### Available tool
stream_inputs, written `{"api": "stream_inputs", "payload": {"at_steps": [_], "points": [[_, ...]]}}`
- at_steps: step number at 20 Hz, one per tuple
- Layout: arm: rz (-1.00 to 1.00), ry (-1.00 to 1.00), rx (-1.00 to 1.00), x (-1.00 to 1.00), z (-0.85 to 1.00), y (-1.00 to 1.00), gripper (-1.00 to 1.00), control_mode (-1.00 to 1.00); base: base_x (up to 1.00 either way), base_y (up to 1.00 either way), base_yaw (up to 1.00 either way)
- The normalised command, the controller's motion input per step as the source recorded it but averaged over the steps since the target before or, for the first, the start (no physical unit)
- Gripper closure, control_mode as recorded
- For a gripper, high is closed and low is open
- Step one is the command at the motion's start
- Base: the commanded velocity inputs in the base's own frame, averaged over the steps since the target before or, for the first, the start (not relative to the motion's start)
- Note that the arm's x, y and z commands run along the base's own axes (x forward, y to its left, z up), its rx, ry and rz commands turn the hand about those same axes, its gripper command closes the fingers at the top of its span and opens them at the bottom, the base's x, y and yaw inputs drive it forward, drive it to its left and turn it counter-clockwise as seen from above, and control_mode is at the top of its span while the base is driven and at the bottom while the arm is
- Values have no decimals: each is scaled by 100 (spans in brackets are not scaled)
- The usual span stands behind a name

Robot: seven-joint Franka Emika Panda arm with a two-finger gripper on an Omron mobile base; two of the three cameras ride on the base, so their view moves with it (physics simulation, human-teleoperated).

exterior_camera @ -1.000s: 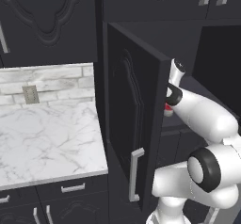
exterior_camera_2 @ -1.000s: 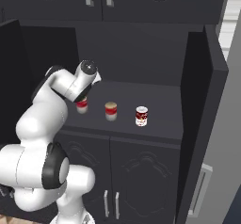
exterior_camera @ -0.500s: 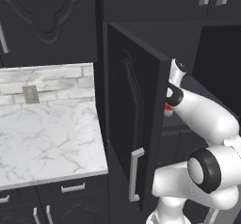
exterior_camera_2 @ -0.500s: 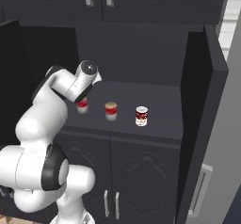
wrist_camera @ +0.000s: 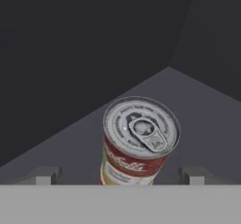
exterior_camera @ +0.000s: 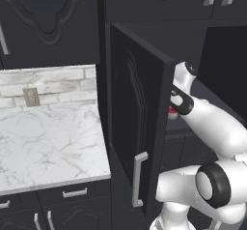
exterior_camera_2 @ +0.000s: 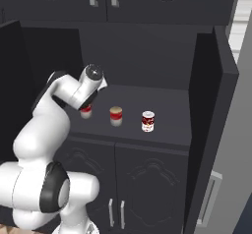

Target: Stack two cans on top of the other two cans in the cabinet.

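Hovering open-fingered, the hand (wrist_camera: pixel 120 175) sits above the leftmost can (wrist_camera: pixel 136 143), gripping nothing. On the cabinet (exterior_camera_2: pixel 162 56) shelf, three cans show side by side, none stacked; judging so, stacking hasn't begun.

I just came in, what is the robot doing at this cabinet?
The white arm reaches into the open black cabinet, where cans stand on the dark shelf. Its tool hangs over the leftmost can, with one fingertip on each side of it and a gap to the can on both sides, so the tool is open and nothing is gripped yet. Two more cans, the middle can and the right can, stand apart on the shelf. No can is stacked on another at this moment.
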Motion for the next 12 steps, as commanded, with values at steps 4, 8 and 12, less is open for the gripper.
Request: {"api": "stream_inputs", "payload": {"at_steps": [4,8,12], "points": [[-16,4,-1,-48,-7,-24,-100,-100,0,0,0],[-29,11,-1,-50,-10,-19,-100,-100,0,0,0],[-37,21,0,-42,-1,-21,-100,-100,0,0,0]]}}
